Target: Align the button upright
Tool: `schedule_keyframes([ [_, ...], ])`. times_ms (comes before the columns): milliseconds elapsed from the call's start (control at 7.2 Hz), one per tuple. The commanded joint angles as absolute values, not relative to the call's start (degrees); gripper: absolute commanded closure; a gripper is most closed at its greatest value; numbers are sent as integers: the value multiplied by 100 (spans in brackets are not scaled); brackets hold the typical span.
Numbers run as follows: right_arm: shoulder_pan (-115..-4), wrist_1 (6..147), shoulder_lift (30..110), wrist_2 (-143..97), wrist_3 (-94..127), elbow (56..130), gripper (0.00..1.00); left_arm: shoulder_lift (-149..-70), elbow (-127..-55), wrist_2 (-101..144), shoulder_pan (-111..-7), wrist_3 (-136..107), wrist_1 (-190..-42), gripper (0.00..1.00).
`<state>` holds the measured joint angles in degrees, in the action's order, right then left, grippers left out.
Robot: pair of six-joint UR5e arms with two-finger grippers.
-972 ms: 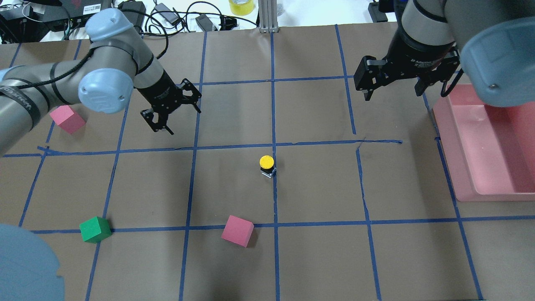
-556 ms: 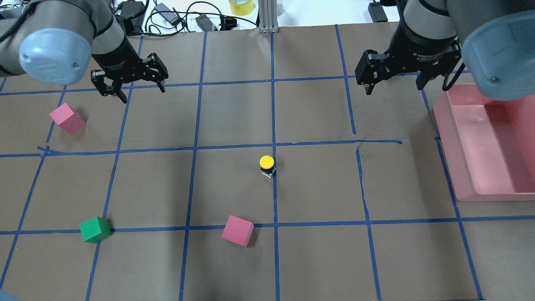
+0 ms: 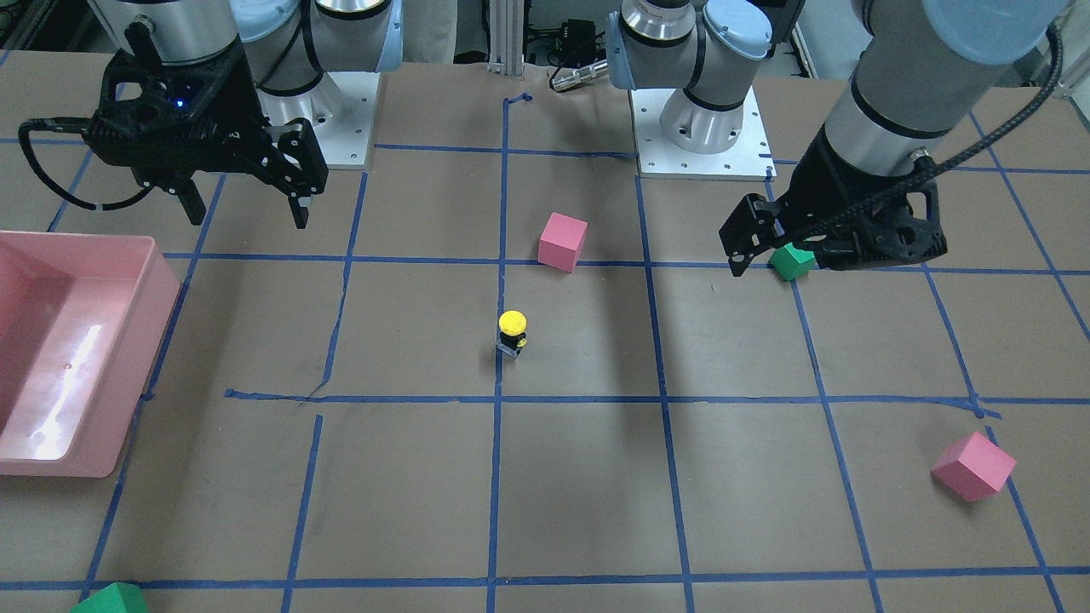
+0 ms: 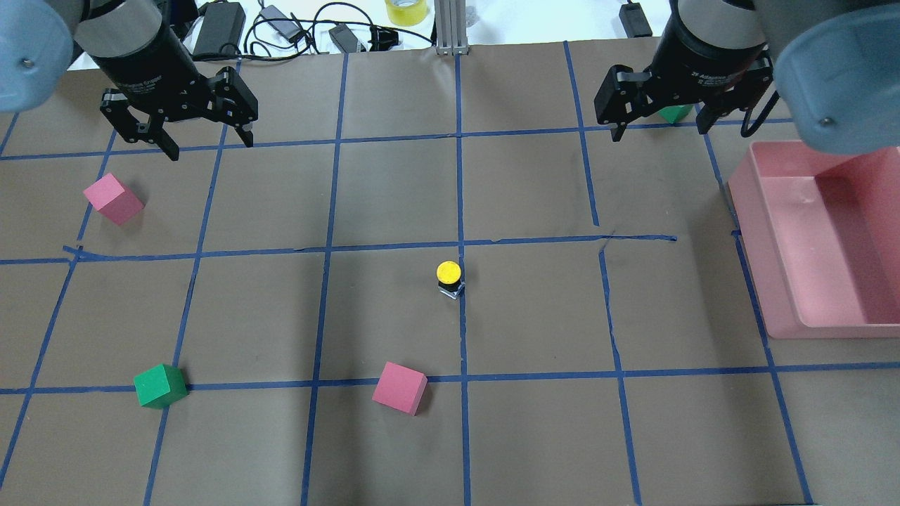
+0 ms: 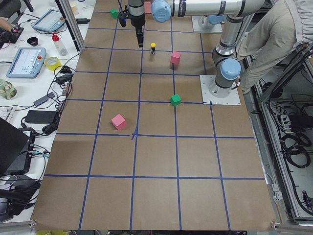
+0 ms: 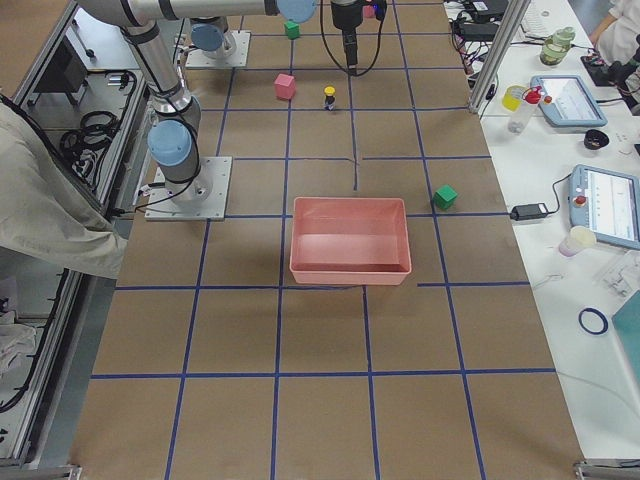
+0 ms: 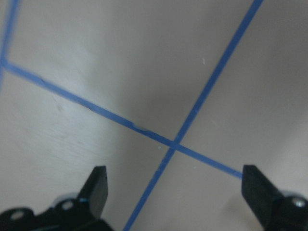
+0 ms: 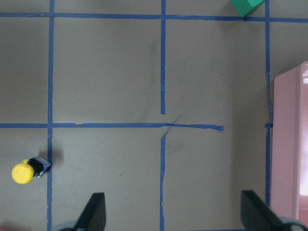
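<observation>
The button (image 4: pixel 448 277) stands upright on a blue tape line near the table's middle, yellow cap on top, black body and grey base below. It also shows in the front view (image 3: pixel 512 330) and at the lower left of the right wrist view (image 8: pixel 29 171). My left gripper (image 4: pixel 209 144) is open and empty, high over the far left of the table, well away from the button. Its wrist view (image 7: pixel 176 192) shows only paper and tape. My right gripper (image 4: pixel 659 130) is open and empty over the far right (image 3: pixel 247 213).
A pink bin (image 4: pixel 773 281) stands at the right edge. Pink cubes lie at the far left (image 4: pixel 114 199) and near front middle (image 4: pixel 399 388). One green cube (image 4: pixel 160 385) lies front left, another (image 4: pixel 675 112) sits behind my right gripper. Cables lie beyond the far edge.
My left arm has swung back and to the far left, away from the button, with its gripper open. My right gripper has drawn slightly farther back. The button has not moved.
</observation>
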<state>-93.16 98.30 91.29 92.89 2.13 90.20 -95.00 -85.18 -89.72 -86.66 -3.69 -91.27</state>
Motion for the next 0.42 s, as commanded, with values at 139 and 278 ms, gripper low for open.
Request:
schedule_keyframes([
  [139, -9316, 9879, 9097, 9290, 220, 9035, 0, -9239, -8525, -8982, -9026, -343, -9463, 0],
  [278, -9316, 9879, 9097, 9290, 220, 9035, 0, -9159, -8551, -9000, -9018, -325, -9553, 0],
])
